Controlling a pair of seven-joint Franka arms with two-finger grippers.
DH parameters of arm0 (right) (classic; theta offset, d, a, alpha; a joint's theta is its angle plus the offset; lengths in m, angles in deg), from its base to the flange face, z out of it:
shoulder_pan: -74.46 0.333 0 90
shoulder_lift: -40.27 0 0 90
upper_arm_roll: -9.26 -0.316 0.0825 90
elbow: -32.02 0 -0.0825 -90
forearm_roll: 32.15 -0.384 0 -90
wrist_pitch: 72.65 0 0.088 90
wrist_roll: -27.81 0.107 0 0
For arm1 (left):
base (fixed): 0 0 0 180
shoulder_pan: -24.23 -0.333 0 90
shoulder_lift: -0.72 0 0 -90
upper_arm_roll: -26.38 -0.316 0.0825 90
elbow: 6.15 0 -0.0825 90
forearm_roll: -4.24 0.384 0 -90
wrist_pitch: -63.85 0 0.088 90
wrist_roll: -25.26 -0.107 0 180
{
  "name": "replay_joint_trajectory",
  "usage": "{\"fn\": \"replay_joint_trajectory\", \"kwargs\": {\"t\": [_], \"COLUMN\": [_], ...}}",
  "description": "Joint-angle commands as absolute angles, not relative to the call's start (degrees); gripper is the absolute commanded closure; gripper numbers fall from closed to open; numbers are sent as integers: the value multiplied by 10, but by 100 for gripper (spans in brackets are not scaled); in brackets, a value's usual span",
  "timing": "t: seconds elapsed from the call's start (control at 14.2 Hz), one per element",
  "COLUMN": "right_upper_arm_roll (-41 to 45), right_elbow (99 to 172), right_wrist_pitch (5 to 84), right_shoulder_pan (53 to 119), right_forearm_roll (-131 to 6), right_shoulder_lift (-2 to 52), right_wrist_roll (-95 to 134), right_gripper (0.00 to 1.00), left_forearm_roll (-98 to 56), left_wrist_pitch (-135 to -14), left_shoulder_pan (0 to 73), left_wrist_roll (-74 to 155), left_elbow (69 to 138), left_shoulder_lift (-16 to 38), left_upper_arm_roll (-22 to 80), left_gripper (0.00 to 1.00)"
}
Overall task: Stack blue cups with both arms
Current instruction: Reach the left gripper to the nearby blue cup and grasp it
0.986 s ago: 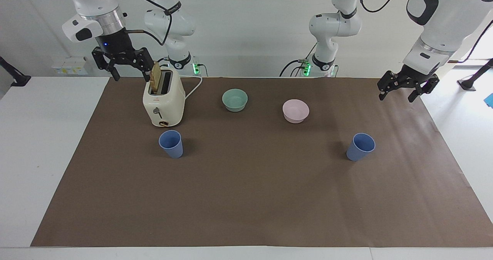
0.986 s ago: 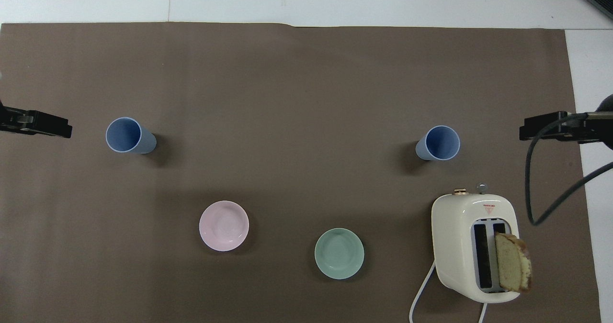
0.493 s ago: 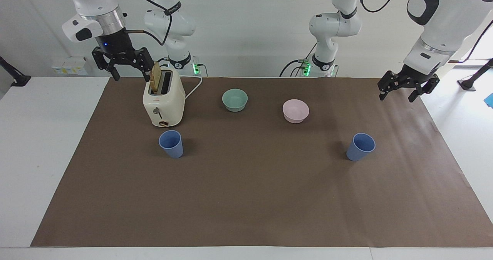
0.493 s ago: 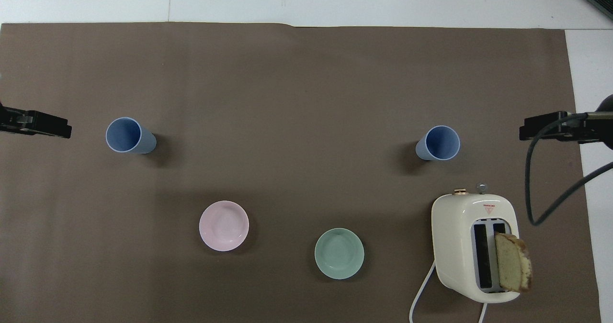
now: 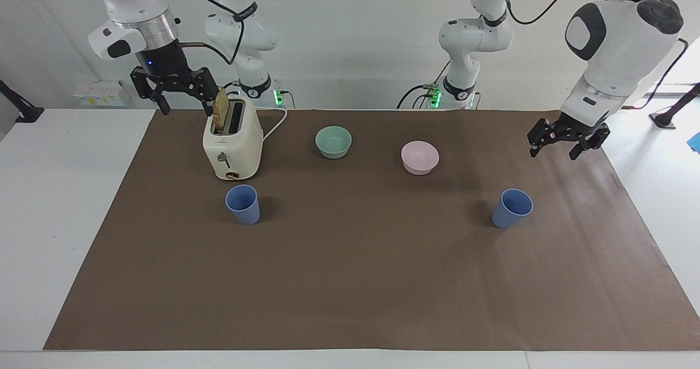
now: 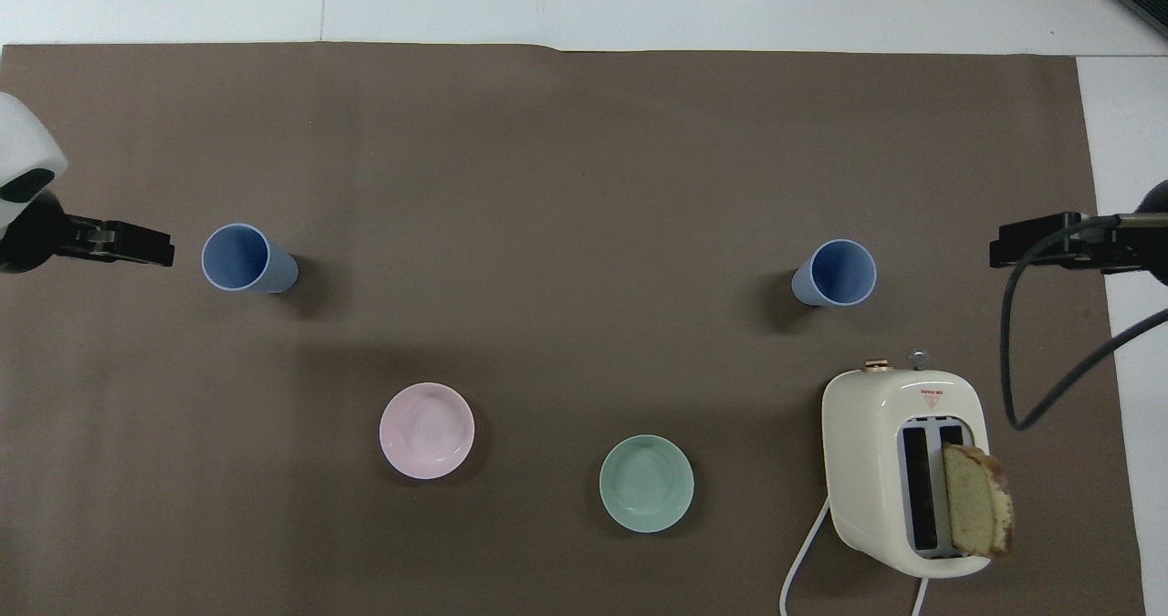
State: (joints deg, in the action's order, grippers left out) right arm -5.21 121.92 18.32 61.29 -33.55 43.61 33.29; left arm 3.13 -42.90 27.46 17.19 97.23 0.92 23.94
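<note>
Although your left gripper point(image 5: 554, 149) and right gripper point(image 5: 182, 100) are cut off overhead, both gape empty; two blue cups point(image 5: 243, 204) point(image 5: 512, 208) stand apart.

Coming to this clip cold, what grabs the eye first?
Two matte periwinkle-blue tumblers stand apart, one toward each end of the brown mat. Beside the right-arm-end one stands a cream toaster with a bread slice sticking up.

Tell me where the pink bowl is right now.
The pink bowl sits on the brown mat, beside the mint-green bowl toward the left arm's end of the table, and nearer to the robots than both blue cups.
</note>
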Motion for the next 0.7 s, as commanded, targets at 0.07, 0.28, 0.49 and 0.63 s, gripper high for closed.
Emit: {"fn": "replay_joint_trajectory", "kwargs": {"t": [0.07,0.28,0.49,0.63], "right_upper_arm_roll": [-56,-56,-56,-56], "right_elbow": [1218,1218,1217,1218], "right_wrist_pitch": [175,175,175,175], "right_shoulder_pan": [606,606,606,606], "right_forearm_roll": [-334,-334,-335,-334], "right_shoulder_lift": [440,440,440,440], "right_wrist_roll": [341,341,341,341], "right_gripper": [0,0,0,0], "left_forearm_roll": [23,23,23,23], "left_wrist_pitch": [-555,-605,-658,-663], "left_shoulder_pan": [269,269,271,270], "left_wrist_roll": [164,164,166,165], "left_elbow": [1069,1081,1084,1084], "left_shoulder_lift": [9,41,80,92], "left_upper_arm_roll": [242,242,242,242], "left_gripper": [0,0,0,0]}}
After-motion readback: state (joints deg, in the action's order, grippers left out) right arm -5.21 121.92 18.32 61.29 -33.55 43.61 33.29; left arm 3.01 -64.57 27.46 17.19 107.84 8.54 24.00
